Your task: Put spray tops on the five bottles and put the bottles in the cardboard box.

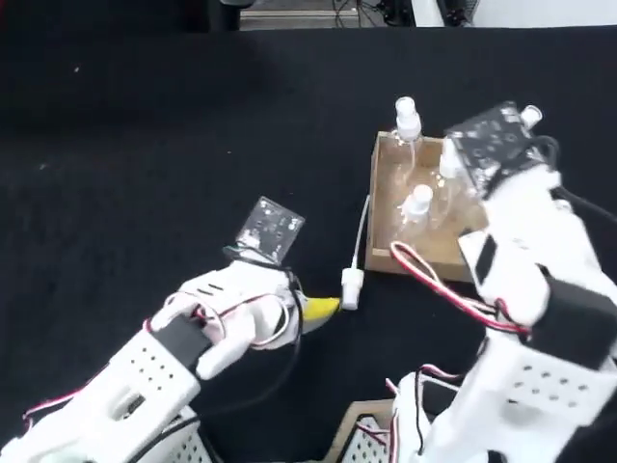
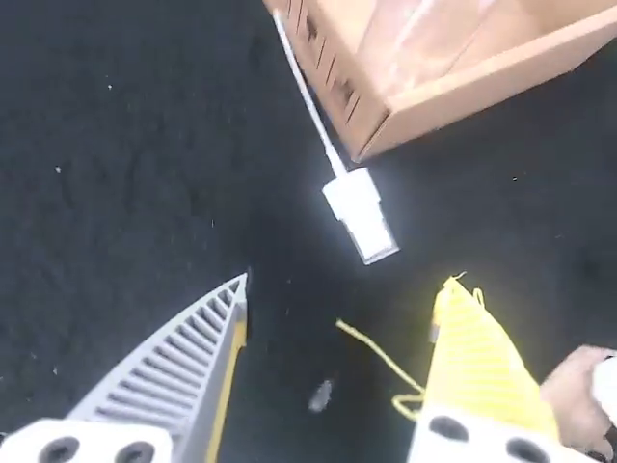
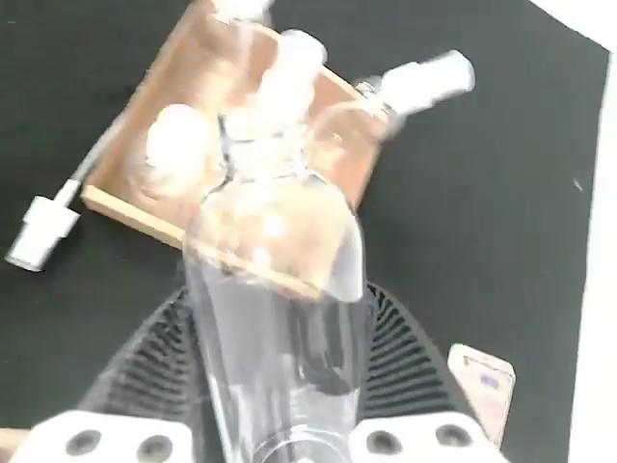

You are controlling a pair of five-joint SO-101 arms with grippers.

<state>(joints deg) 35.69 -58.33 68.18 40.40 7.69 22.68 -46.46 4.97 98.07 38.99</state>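
Left arm low over the table, left of the box (image 1: 378, 207). Left gripper (image 2: 347, 283) jaws apart, empty. Spray top (image 2: 359, 214) lies just beside the box's near-left corner. Right gripper (image 3: 280, 328) is clamped on a clear bottle (image 3: 275, 241), held above the box.

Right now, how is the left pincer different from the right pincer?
The left pincer is open and empty; the right pincer is shut on a clear bottle. The left pincer is beside the loose spray top on the table; the right pincer is by the cardboard box. Both have ribbed fingers.
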